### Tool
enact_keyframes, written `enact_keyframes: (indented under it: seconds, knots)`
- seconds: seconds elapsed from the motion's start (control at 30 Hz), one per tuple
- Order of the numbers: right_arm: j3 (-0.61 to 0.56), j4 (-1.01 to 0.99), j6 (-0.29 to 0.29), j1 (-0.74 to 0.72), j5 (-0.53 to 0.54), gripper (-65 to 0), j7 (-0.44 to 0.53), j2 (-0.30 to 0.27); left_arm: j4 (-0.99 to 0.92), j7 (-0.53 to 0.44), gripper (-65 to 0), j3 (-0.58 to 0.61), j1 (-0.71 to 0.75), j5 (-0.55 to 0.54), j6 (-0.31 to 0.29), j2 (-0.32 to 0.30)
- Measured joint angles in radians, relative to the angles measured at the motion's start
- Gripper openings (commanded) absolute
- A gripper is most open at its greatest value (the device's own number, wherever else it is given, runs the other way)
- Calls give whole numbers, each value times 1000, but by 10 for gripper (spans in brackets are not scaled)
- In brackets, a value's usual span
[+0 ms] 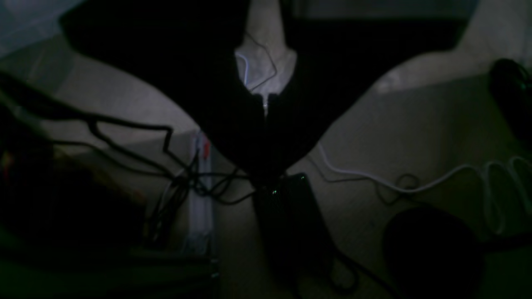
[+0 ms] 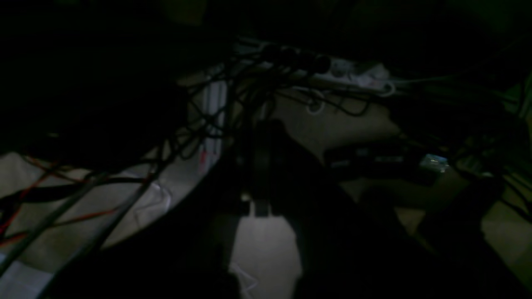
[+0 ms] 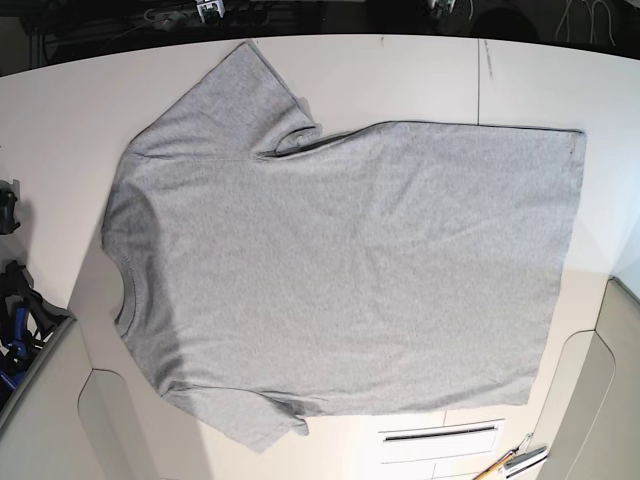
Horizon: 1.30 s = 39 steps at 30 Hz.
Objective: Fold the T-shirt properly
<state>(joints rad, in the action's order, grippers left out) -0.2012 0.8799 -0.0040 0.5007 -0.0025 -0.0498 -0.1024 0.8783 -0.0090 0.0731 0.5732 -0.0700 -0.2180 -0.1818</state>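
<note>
The heather-grey T-shirt point(image 3: 340, 270) lies spread flat on the white table point(image 3: 420, 80), plain side up, with its ribbed collar point(image 3: 124, 295) toward the base view's left edge and its hem toward the right. One short sleeve point(image 3: 235, 95) points to the table's far edge, the other point(image 3: 255, 420) to the near edge. No arm reaches over the cloth in the base view.

Both wrist views are very dark. The left gripper point(image 1: 266, 101) shows as two black jaws meeting at a thin bright seam — pressed together, holding nothing — above a dim floor with a white cable point(image 1: 415, 182) and black cables point(image 1: 137, 141). The right gripper point(image 2: 259, 207) is a dark shape with its jaws likewise brought together and empty, seen over a tangle of wires point(image 2: 216, 112) and a power strip point(image 2: 349, 74).
</note>
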Motion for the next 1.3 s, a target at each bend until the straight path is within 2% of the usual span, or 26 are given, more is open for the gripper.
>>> enact_keyframes:
  seconds: [0.13,0.33,0.57,0.67,0.77,0.9,1.1,1.2,1.3]
  knots:
    - [0,103,2,87,2,-650,0,-14,115,1,-650,0,103,-5,-2,-40]
    - [2,276,-1,220,4,-650,-3,-45,308,1,-650,0,246,-76,-10,-111]
    - [18,568,-8,403,26,-650,-11,-50,581,3,-650,0,426,-72,-187,-201]
    - [18,726,-6,482,26,-650,-11,-50,715,30,-650,0,496,-122,-231,-249]
    - [18,882,-6,545,29,-650,-9,-50,844,83,-650,-1,544,-172,-235,-293]
    - [19,1072,-7,587,51,-650,-16,-50,967,114,-650,0,577,-177,-239,-335]
    - [38,1313,-5,589,73,-650,-26,-50,1007,117,-650,-36,576,-175,-237,-349]
    - [105,1403,0,585,87,-650,-24,-44,1007,117,-650,-88,575,-176,-240,-348]
    - [227,1437,0,549,205,-650,-23,-44,1007,118,-650,-165,570,-224,-240,-348]
